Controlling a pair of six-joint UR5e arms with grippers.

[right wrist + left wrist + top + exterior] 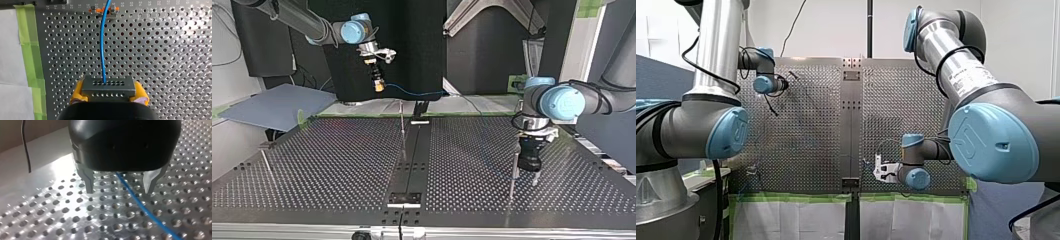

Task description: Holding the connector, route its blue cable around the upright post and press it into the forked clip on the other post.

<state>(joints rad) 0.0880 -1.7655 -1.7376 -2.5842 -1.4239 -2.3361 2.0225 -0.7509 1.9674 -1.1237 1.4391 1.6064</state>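
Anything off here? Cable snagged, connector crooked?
Nothing stands out. The connector sits square in my right gripper, the cable leaves it in a smooth curve with no kinks, and my left gripper is open with the cable passing between its fingers.

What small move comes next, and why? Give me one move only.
Probably move my open left gripper a little left in the front view, while my right gripper holds the connector still: in the top view it hangs high above the table, and its blue cable seems to round no post yet.
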